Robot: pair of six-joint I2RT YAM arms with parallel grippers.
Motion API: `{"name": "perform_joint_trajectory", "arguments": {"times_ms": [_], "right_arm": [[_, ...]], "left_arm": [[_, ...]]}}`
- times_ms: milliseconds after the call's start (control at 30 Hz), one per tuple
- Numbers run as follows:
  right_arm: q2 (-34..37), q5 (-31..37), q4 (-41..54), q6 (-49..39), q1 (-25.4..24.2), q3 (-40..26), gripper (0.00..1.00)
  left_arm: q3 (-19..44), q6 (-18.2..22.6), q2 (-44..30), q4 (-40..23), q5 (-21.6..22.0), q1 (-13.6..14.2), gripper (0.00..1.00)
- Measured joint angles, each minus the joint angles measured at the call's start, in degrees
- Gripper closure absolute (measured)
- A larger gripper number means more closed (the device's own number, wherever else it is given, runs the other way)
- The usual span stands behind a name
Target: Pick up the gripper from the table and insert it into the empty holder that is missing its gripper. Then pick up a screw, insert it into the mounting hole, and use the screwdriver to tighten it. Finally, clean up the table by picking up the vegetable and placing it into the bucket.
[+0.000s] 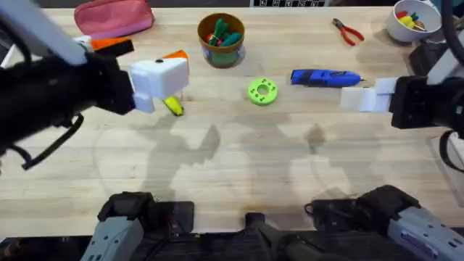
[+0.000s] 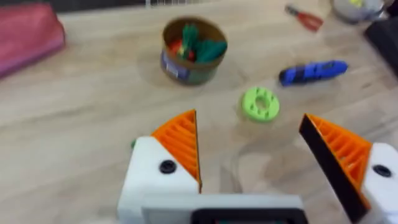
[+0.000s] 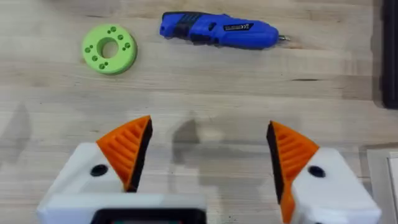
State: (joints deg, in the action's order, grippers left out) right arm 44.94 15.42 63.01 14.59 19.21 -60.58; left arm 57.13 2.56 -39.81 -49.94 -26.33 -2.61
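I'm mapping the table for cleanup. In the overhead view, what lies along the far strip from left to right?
pink pouch → bucket → red-handled pliers → white bowl

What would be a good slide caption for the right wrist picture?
Open right gripper hovering over a wooden table, facing a blue screwdriver and a green ring.

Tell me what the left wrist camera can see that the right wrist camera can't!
The left wrist view alone has the brown bucket holding green and red toy pieces, the pink pouch, the red pliers and the left gripper, open. The right wrist view alone has the right gripper, open too, with bare table between its orange pads. Both views share the blue screwdriver, the green ring and the wooden table.
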Motion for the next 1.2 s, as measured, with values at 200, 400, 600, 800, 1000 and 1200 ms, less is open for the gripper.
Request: {"name": "perform_joint_trajectory", "arguments": {"times_ms": [200,400,600,800,1000,1200], "right_arm": [[0.01,0.00,-0.01,0.00,-0.01,0.00,0.008],[0.01,0.00,0.01,0.00,0.01,0.00,0.008],[0.01,0.00,-0.01,0.00,0.00,0.00,0.007],[0.01,0.00,-0.01,0.00,0.01,0.00,0.008],[0.01,0.00,-0.01,0.00,0.00,0.00,0.008],[0.01,0.00,0.01,0.00,0.00,0.00,0.008]], "left_arm": [[1.66,-4.86,-6.34,-4.74,2.84,-0.09,0.008],[2.45,-14.40,-12.95,-9.56,12.20,-0.33,0.006],[8.95,-23.69,-23.77,-17.10,21.03,1.43,0.006],[14.26,-33.26,-35.11,-18.89,27.53,5.54,0.006],[14.29,-37.65,-47.03,-17.93,29.13,6.78,0.005],[14.29,-39.25,-57.35,-13.18,27.03,6.22,0.006]]}}
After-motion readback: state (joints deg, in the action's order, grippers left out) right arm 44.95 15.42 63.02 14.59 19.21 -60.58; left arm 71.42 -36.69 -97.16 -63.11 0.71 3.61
